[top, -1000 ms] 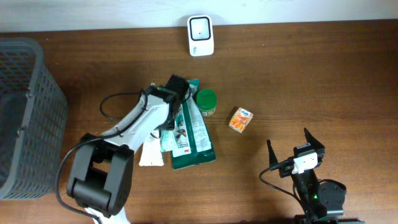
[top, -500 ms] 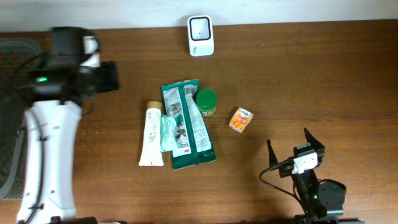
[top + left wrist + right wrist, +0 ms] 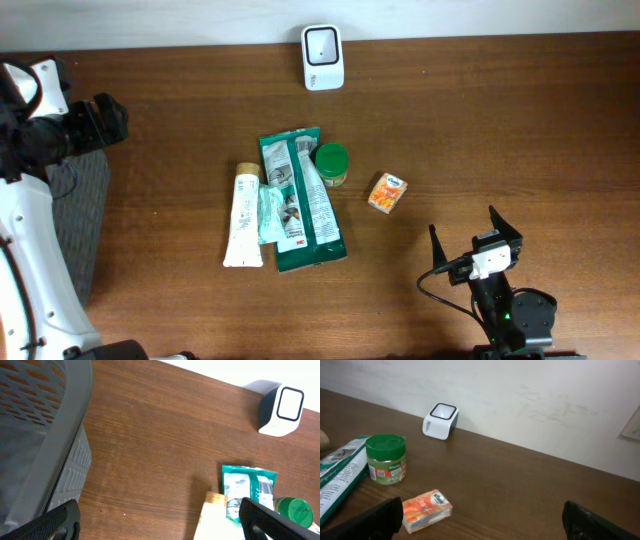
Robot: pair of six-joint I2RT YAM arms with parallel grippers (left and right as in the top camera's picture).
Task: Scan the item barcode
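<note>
Brown worktop (image 3: 500,120) — left fingers (image 3: 272,520) and right fingers (image 3: 367,520) spread, empty — so best pinch the orange box (image 3: 387,192) by its edges, barcode facing the white scanner (image 3: 323,57).

The green-lidded jar (image 3: 385,459) carries a label reading "Knorr", while the print on the small orange packet (image 3: 426,508) and on the green pouch (image 3: 340,477) is too small to read.

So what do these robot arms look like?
Left arm: white shells, black joints; left gripper black. Right arm: black, with a white wrist block, looping black cable and green light; right gripper has two pointed black fingers.
</note>
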